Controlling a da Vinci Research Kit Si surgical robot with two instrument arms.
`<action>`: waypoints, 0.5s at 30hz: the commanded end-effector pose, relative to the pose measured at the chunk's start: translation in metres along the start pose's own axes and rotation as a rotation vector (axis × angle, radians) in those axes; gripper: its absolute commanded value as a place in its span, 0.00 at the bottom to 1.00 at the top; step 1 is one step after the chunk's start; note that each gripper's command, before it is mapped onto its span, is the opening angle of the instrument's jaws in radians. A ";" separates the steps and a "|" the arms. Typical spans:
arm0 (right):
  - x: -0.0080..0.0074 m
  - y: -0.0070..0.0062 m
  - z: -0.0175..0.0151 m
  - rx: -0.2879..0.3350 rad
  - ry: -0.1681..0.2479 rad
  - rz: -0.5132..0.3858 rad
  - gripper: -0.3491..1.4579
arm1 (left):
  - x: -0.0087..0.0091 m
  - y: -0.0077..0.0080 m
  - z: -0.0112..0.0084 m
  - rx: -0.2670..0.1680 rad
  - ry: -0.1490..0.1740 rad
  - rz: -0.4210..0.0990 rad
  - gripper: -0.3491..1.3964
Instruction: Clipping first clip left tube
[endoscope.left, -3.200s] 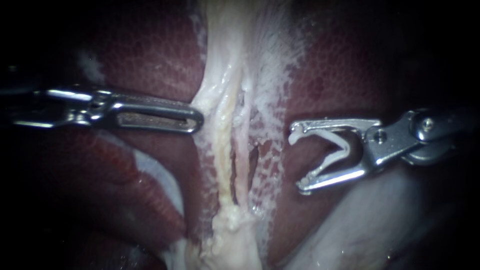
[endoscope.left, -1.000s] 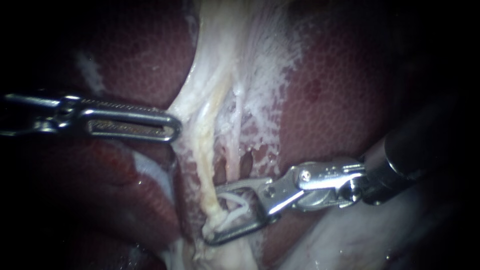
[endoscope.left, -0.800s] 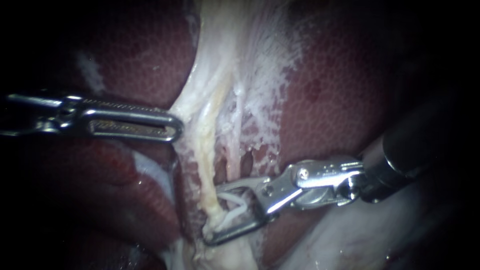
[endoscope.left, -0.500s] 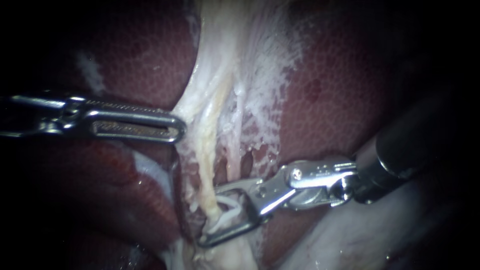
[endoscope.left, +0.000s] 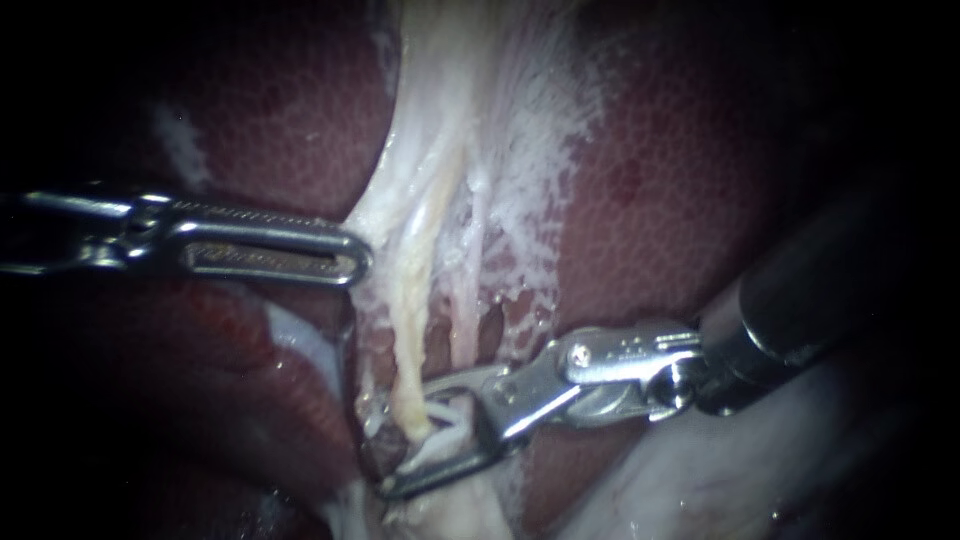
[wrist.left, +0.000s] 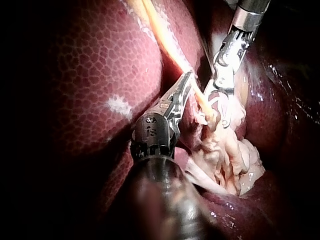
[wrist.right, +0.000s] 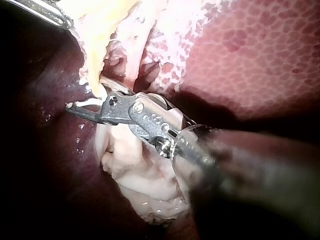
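The left tube (endoscope.left: 410, 330), yellowish, runs down the pale strip of tissue; a thinner right tube (endoscope.left: 465, 320) lies beside it. My right instrument (endoscope.left: 408, 438) carries a white clip (endoscope.left: 450, 425) in its jaws. The jaws stand apart and straddle the left tube's lower end, one clip leg on each side. The right wrist view shows the same jaws (wrist.right: 85, 105) at the tube (wrist.right: 95, 70). My left instrument (endoscope.left: 352, 262) is shut on the edge of the pale tissue (endoscope.left: 375, 215) and holds it to the left; its jaws (wrist.left: 187, 77) lie beside the tube (wrist.left: 170, 50).
Dark red liver (endoscope.left: 650, 200) lies on both sides of the strip. A lump of whitish fatty tissue (endoscope.left: 440, 510) sits just below the right jaws. Pale smooth tissue (endoscope.left: 700, 480) lies under the right shaft.
The right instrument came in from the right and set its clip-bearing jaws around the left tube's lower end, then slid a little further left. The left instrument drew the tissue leftward.
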 end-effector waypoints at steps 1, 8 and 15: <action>0.0000 0.0000 0.0000 -0.001 0.000 0.001 0.40 | 0.0000 0.0000 0.0000 0.000 0.000 0.000 0.00; -0.0003 0.0003 -0.0003 0.000 0.000 0.024 0.28 | 0.0000 0.0000 0.0000 0.000 0.000 0.000 0.00; -0.0009 0.0013 -0.0010 0.002 0.002 0.088 0.00 | 0.0000 0.0001 0.0000 0.001 0.000 0.001 0.00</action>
